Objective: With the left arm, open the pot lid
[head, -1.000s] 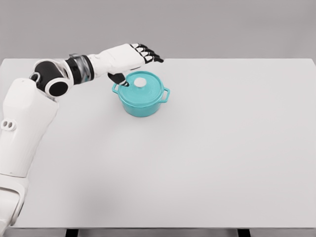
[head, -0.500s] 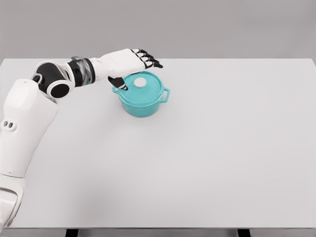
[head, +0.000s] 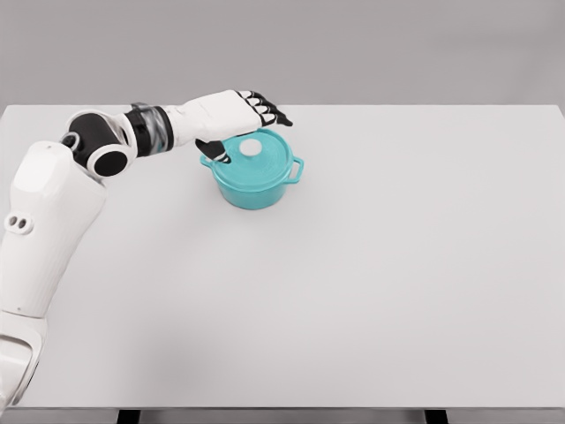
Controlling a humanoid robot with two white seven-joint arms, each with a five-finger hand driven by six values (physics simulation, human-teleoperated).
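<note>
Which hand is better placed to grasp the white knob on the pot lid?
The left hand: it hovers open just behind the teal pot, thumb down beside the lid near its white knob. The right arm is not in view.

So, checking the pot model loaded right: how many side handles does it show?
2. One handle sticks out on the pot's right side; the other is on its left, partly covered by the left hand's thumb. None seems hidden.

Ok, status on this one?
Left hand open, over the pot's far-left rim. Lid on, white knob ungrasped. Right arm not visible. Nothing blocking.
</note>
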